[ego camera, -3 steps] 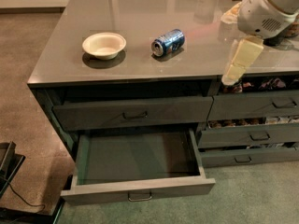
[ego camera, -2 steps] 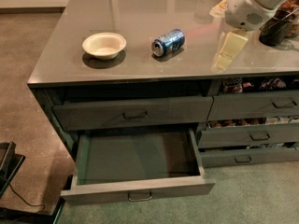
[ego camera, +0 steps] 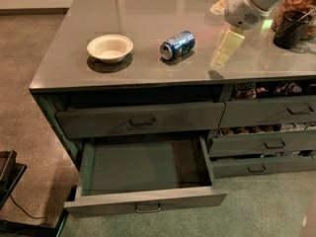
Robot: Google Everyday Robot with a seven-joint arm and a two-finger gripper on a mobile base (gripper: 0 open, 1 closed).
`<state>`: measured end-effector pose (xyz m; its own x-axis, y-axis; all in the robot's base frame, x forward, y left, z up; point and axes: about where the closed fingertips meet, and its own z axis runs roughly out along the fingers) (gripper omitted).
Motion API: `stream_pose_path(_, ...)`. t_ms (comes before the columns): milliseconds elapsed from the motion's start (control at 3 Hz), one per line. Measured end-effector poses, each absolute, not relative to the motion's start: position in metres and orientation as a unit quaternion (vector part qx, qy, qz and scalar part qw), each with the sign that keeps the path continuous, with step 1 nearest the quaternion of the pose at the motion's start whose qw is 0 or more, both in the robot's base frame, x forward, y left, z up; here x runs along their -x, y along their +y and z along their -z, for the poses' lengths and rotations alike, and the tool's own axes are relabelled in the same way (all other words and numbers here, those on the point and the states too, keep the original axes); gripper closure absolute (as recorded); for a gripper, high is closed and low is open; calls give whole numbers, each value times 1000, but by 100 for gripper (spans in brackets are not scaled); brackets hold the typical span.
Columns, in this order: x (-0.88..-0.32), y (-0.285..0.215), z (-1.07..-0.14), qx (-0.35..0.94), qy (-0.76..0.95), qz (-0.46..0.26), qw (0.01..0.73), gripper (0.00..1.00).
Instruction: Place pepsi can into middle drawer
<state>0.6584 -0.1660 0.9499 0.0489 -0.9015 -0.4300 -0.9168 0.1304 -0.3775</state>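
The pepsi can [ego camera: 177, 45], blue with a silver end, lies on its side on the grey counter top [ego camera: 148, 68], right of a cream bowl [ego camera: 110, 48]. My gripper [ego camera: 223, 51], cream-coloured under a white wrist, hangs over the counter a short way to the right of the can, apart from it and holding nothing that I can see. The lower left drawer [ego camera: 145, 201], with a low front and a pale loop handle, is pulled out below the counter. Its inside is bare.
A shut taller drawer [ego camera: 142, 121] with a dark handle sits above the open one. Narrower drawers [ego camera: 269, 143] holding snack packs are at the right. A dark cup [ego camera: 290, 29] and containers stand at the counter's back right. A black object [ego camera: 10, 181] lies on the floor at left.
My arm and gripper have moved left and farther in over the counter, closer to the can. The can, bowl and drawers have not moved.
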Motion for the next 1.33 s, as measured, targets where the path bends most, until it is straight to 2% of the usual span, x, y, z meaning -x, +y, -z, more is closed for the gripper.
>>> stream_pose_path(1333,-733,-145,-921,662,661,-42,351,0)
